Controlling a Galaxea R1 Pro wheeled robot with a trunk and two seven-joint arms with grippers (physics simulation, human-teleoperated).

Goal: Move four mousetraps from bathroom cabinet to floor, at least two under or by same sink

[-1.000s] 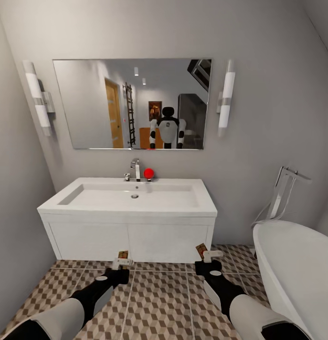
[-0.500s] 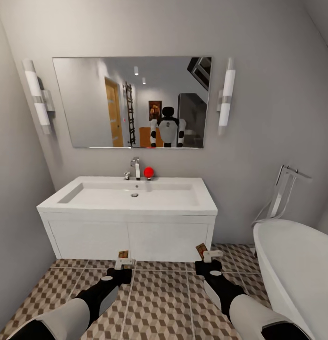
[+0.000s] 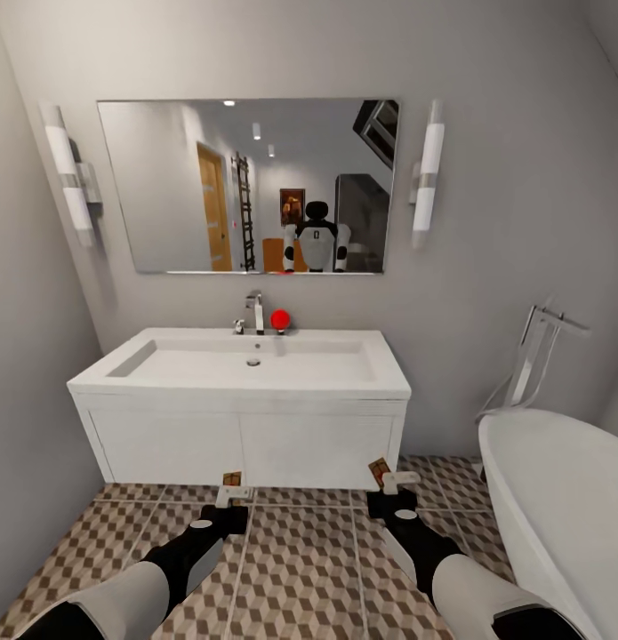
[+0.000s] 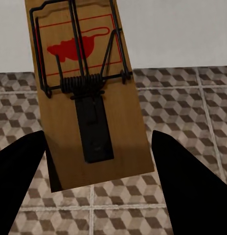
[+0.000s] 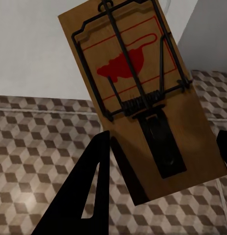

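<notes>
We face a white vanity [image 3: 242,444] with a sink basin [image 3: 246,363] let into its top, standing at our twelve o'clock against the grey wall. A chrome faucet [image 3: 254,313] rises at the back of the basin with a small red ball [image 3: 279,319] just beside it at its three o'clock. Above hangs a wide mirror [image 3: 166,178] in which we see our own white and black trunk, flanked by two tube wall lights [image 3: 424,182]. At our three o'clock curves the rim of a white bathtub [image 3: 549,498] with a chrome floor tap [image 3: 535,356] behind it.

Our left gripper [image 3: 231,491] reaches out low at our eleven o'clock, above the bathroom floor [image 3: 300,560], and is closed on a mousetrap [image 3: 231,479]. In the left wrist view that left-hand mousetrap [image 4: 86,93] sits flat between our two dark fingers [image 4: 192,186], its red mark and wire spring facing the camera, the patterned tiles beneath it and the vanity front beyond.

Our right gripper [image 3: 393,484] reaches out at our one o'clock, near the vanity's right corner, and grips a second mousetrap [image 3: 379,470]. In the right wrist view this right-hand mousetrap [image 5: 143,103] is tilted, clamped between the fingers [image 5: 89,186], with tiles below it.

Both traps are held in the air close to the foot of the vanity, not resting on the tiles
</notes>
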